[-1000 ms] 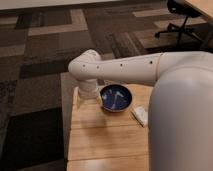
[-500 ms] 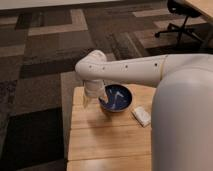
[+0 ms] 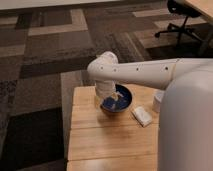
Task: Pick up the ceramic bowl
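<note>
The ceramic bowl (image 3: 121, 101) is a glossy dark-blue round bowl with pale streaks inside. It sits on the light wooden table (image 3: 95, 135), near the far middle. My white arm reaches in from the right, bends at an elbow above the table's far left, and points down. My gripper (image 3: 106, 96) is above the bowl's left rim. The fingertips show below the wrist.
A small white rectangular block (image 3: 142, 116) lies on the table just right of the bowl. A white cup-like object (image 3: 158, 101) stands by my body at the right. Patterned dark carpet surrounds the table. An office chair base (image 3: 177, 25) is at the far right.
The arm has swung right and lowered, bringing the wrist from the table's far left edge to above the bowl's left rim. The view has not shifted.
</note>
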Controlling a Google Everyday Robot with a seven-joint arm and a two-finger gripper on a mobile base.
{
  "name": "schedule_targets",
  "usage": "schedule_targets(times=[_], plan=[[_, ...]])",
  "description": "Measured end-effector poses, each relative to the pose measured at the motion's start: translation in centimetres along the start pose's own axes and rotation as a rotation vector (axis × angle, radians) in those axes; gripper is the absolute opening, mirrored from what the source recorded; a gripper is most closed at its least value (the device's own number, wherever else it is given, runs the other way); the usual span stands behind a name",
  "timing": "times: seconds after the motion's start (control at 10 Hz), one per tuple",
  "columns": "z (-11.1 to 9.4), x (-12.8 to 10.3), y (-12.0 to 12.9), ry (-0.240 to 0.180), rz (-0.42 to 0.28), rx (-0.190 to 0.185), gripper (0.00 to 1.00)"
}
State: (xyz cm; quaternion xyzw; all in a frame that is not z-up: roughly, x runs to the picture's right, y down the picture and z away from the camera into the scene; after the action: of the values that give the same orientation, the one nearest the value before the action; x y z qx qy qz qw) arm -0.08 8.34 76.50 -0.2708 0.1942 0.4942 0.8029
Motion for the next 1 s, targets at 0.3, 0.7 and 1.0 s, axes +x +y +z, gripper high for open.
schedule_targets(times=[0.3,0.7,1.0], plan=[[0.0,0.0,0.0,0.001,0.0,0.0,0.65],[0.9,-1.0,-0.3,-0.011,-0.006,0.02,0.65],[2.1,-2.3,0.5,-0.046,-0.03,0.014,0.65]])
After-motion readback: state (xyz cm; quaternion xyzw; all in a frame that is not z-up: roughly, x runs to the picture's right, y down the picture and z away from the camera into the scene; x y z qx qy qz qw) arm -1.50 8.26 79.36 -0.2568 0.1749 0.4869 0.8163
